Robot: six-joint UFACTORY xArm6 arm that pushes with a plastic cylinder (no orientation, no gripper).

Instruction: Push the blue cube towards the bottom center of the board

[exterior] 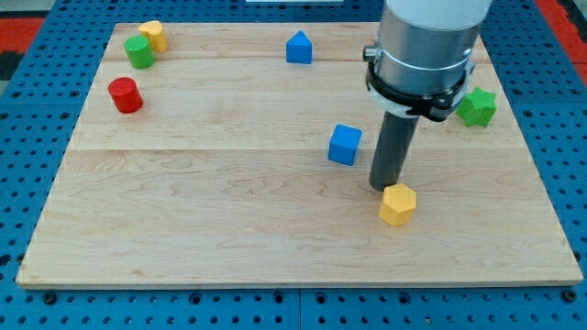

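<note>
The blue cube (345,144) lies on the wooden board (229,211), a little right of the board's middle. My tip (383,188) rests on the board to the lower right of the cube, a short gap away from it. A yellow hexagonal block (398,203) lies just below and right of the tip, close to touching it. The arm's grey body (426,46) hangs over the board's upper right.
A blue house-shaped block (298,48) lies near the top centre. A yellow block (152,35) and a green block (139,52) sit together at the top left, with a red cylinder (125,95) below them. A green star-like block (476,107) lies at the right edge.
</note>
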